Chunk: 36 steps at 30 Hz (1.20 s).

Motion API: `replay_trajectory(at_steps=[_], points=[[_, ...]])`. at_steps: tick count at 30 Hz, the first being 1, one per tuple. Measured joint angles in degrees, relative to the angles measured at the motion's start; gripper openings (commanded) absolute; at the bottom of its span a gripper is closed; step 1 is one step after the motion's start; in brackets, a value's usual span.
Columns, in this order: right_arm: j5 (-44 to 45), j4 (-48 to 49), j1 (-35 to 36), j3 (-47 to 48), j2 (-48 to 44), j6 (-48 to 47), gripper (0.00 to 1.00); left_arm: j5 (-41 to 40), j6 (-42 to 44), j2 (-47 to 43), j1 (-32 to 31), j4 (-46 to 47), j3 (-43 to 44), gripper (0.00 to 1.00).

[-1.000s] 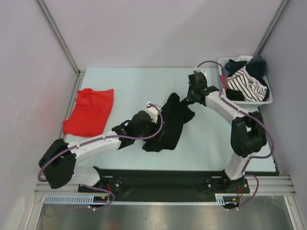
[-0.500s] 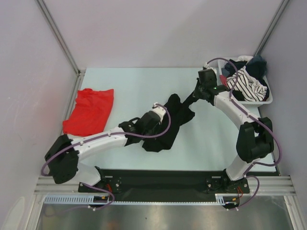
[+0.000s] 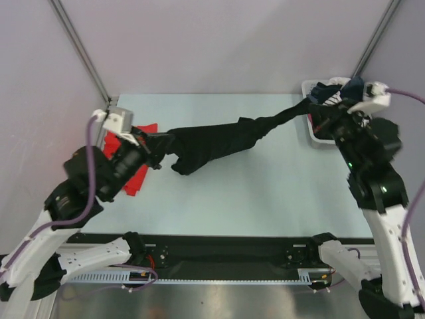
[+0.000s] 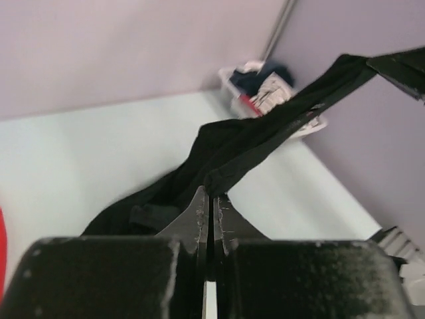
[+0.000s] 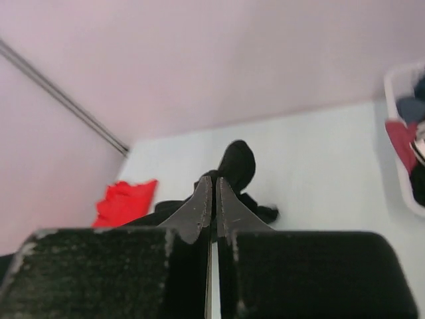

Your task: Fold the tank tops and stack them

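The black tank top (image 3: 219,143) hangs stretched in a long band above the table, between my two grippers. My left gripper (image 3: 165,141) is shut on its left end; in the left wrist view the jaws (image 4: 212,194) pinch a fold of the black tank top (image 4: 259,139). My right gripper (image 3: 313,108) is shut on the right end, near the basket; its fingertips (image 5: 214,181) press together with the black tank top (image 5: 238,163) at the tips. The red tank top (image 3: 141,130) lies at the table's left edge, partly hidden under my left arm, and shows in the right wrist view (image 5: 126,201).
A white basket (image 3: 319,141) with striped and dark clothes stands at the back right corner, just behind my right gripper; it also shows in the wrist views (image 4: 231,78) (image 5: 396,129). Grey walls with metal posts close in the left, back and right.
My left gripper has shut on the black tank top. Both arms have risen and pulled apart, left arm leftward and right arm toward the basket, lifting the top off the table into a taut band.
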Motion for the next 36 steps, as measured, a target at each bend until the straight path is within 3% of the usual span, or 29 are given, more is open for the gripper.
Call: replay_trajectory(at_steps=[8,13,23,36], points=[[-6.2,-0.5,0.2,1.8,-15.7,0.1,0.0,4.4,3.1,-6.3,-0.3,-2.0,4.5,0.0],[-8.9,-3.7,0.3,4.5,-14.7,0.0,0.0,4.4,4.7,-7.1,-0.3,-4.3,6.6,0.0],[-16.2,-3.6,0.2,19.8,-7.9,-0.2,0.0,9.5,8.8,-3.9,-0.3,-3.8,21.5,0.0],[-24.5,8.5,-4.3,23.7,-17.5,0.6,0.0,23.6,9.6,-5.2,-0.4,5.9,25.0,0.0]])
